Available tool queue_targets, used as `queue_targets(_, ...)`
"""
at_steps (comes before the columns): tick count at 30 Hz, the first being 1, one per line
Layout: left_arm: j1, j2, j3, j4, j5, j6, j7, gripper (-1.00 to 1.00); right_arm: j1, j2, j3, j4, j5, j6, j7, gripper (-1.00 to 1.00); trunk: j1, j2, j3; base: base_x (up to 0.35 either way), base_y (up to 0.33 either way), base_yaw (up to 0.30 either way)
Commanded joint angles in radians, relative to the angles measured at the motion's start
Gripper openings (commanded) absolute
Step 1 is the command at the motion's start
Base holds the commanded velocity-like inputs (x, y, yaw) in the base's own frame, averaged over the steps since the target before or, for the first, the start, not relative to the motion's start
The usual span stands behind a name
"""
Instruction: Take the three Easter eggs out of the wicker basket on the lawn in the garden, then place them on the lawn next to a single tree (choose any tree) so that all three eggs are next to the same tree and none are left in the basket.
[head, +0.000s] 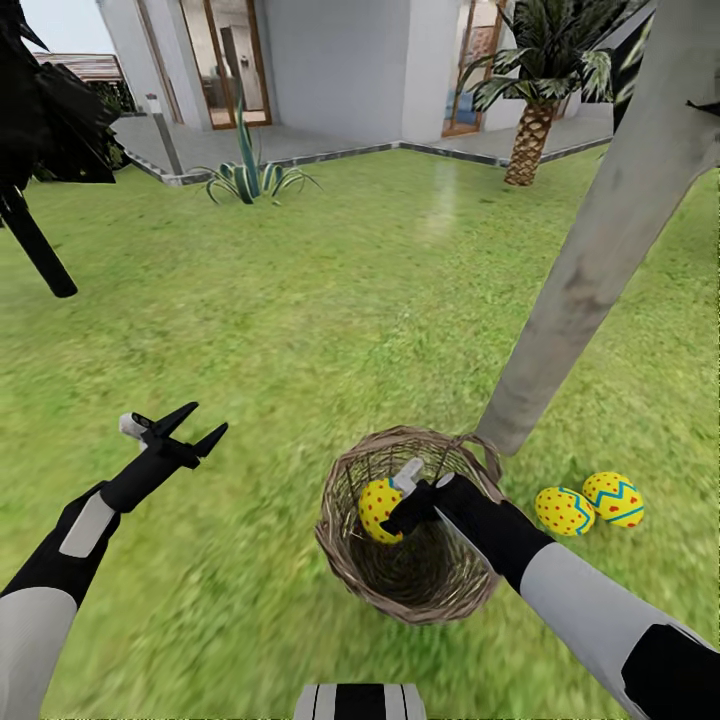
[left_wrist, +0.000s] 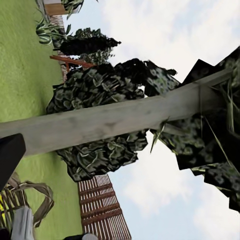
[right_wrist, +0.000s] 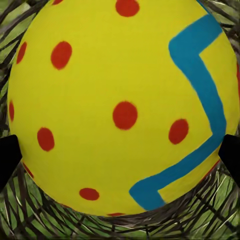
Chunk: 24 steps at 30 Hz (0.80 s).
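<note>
A wide lawn of patchy green grass (head: 330, 300) is seen, w/ a white house (head: 340, 60) and a grey paved patio (head: 300, 145) at its far edge. A short palm w/ a scaly trunk (head: 528, 140) is stood by the patio. A thick pale grey-tan tree trunk (head: 600, 250) is seen leaning up toward the top right corner.

A small round brown wicker basket (head: 345, 545) is set on the grass at the trunk's foot. One yellow egg w/ red dots (head: 376, 508) is held inside it, at its left wall; its long axis can't be told. The right gripper (head: 395, 520) is closed on this egg. Two more yellow dotted eggs w/ blue zigzag bands (head: 590, 505) are laid on the grass beside the trunk, touching, long axes about level.

The left gripper (head: 195, 430) is held over bare grass, fingers apart.
</note>
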<state>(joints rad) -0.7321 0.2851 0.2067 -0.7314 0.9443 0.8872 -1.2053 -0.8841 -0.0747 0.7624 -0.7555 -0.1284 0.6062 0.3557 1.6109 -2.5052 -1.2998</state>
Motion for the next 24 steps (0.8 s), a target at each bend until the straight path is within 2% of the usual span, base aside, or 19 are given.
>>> queue_targets(1,-0.001,0.000,-0.001,0.000,0.003,0.007,0.001,1.00,-0.001,-0.002,0.005,-0.001,-0.011,0.025,-0.001,-1.00,-0.001,0.000,0.003,-0.246,0.000,0.000)
queue_targets(4,-0.001,-0.001,-0.001,0.001,0.003,0.007,0.009,1.00,-0.001,-0.008,0.005,-0.001,-0.011,0.057,0.002,-1.00,-0.002,0.001,0.015,-0.251,0.000,0.000)
queue_targets(11,-0.001,-0.008,-0.005,0.004,0.003,0.006,0.012,1.00,-0.001,-0.036,0.003,-0.002,-0.012,0.062,0.003,-1.00,-0.005,0.002,0.042,-0.016,0.000,0.000)
queue_targets(13,-0.001,-0.011,-0.006,0.004,0.002,0.006,0.013,1.00,-0.001,-0.046,-0.023,-0.002,-0.012,0.061,0.003,-1.00,-0.006,0.003,0.050,0.000,0.000,0.000)
queue_targets(15,-0.001,-0.015,-0.006,0.004,0.003,0.006,0.050,1.00,-0.001,-0.049,-0.086,-0.002,-0.010,0.061,0.008,-1.00,-0.007,0.003,0.057,0.000,0.000,0.000)
queue_targets(17,-0.001,-0.017,-0.006,0.002,0.006,0.006,0.095,1.00,-0.001,-0.054,-0.108,-0.002,-0.008,0.061,0.066,-1.00,-0.008,0.004,0.065,0.000,0.000,0.000)
queue_targets(19,-0.001,-0.018,-0.006,0.003,0.006,0.006,0.105,1.00,-0.001,-0.059,-0.113,-0.002,-0.004,0.061,0.144,-1.00,-0.009,0.004,0.073,0.000,0.000,0.000)
queue_targets(20,-0.001,-0.018,-0.006,0.003,0.007,0.006,0.108,1.00,-0.001,-0.073,-0.115,-0.002,-0.004,0.061,0.178,-1.00,-0.009,0.004,0.077,0.000,0.000,0.000)
queue_targets(21,-0.001,-0.018,-0.006,0.003,0.007,0.006,0.109,1.00,-0.001,-0.090,-0.116,-0.003,-0.006,0.061,0.194,-1.00,-0.010,0.005,0.081,0.000,0.000,0.000)
queue_targets(24,-0.001,-0.018,-0.006,0.003,0.007,0.006,0.110,1.00,-0.001,-0.111,-0.118,-0.036,-0.008,0.062,0.203,-1.00,-0.013,0.008,0.092,0.000,0.000,0.000)
